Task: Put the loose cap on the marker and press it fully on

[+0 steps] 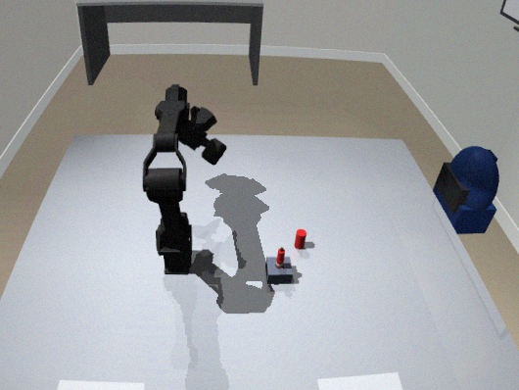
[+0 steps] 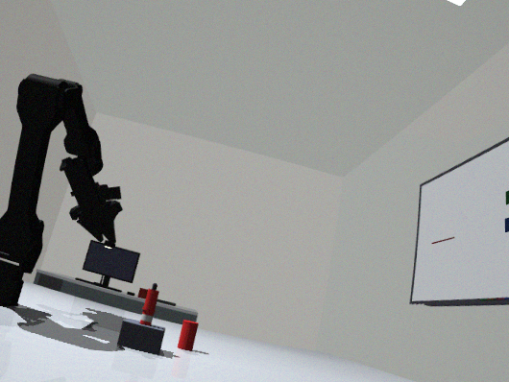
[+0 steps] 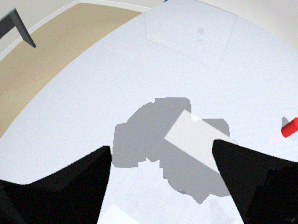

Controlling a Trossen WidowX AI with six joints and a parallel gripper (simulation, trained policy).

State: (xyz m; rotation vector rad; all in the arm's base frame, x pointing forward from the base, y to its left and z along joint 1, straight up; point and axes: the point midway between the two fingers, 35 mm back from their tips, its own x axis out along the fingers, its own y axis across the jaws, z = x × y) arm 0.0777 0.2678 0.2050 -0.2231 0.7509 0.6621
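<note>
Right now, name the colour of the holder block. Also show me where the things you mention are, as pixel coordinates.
The holder block (image 1: 279, 278) (image 2: 141, 338) is dark grey; the exterior view shows it best.

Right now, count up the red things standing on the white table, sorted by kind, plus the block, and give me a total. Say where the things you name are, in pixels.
Red marker (image 1: 280, 257) (image 2: 151, 299): 1
Red cap (image 1: 300, 239) (image 2: 187, 335) (image 3: 290, 128): 1
Dark holder block (image 1: 279, 277) (image 2: 141, 337): 1
Total: 3

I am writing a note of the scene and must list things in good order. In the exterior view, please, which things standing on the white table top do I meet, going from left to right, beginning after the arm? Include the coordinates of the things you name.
Dark holder block (image 1: 279, 277) (image 2: 140, 337) with the upright marker (image 1: 280, 257) (image 2: 150, 303), then the loose red cap (image 1: 301, 239) (image 2: 187, 335) (image 3: 290, 128).
</note>
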